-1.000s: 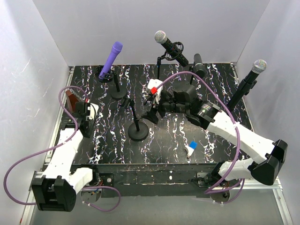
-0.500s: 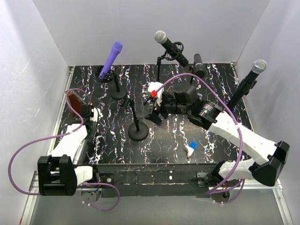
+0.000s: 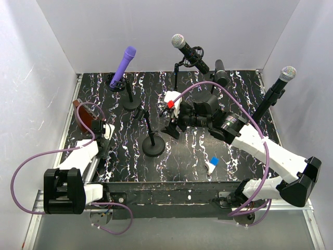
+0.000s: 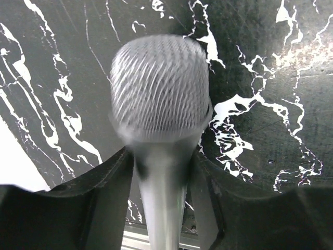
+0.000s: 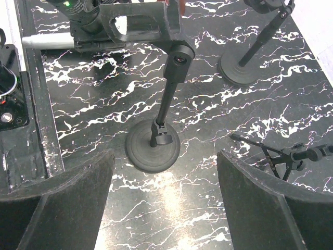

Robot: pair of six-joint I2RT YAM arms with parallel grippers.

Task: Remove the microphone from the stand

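Note:
My left gripper is opening around a silver microphone. Its grey mesh head sticks out past the fingertips, low over the marbled table. In the top view the left gripper is at the table's left side. The right wrist view shows it with the microphone's silver handle pointing toward the near edge. The empty black stand has a round base and a bare clip and stands mid-table. My right gripper is open and empty, just right of the stand base, and shows in the top view.
A purple microphone on a stand is at the back left. Black microphones with silver heads stand at the back centre and far right. A small blue and white item lies near the front. White walls enclose the table.
My left arm has come down toward the table, its jaws opening around the silver microphone; its gripper shifted slightly right and nearer. The right gripper drew back a little from the stand, then stayed still.

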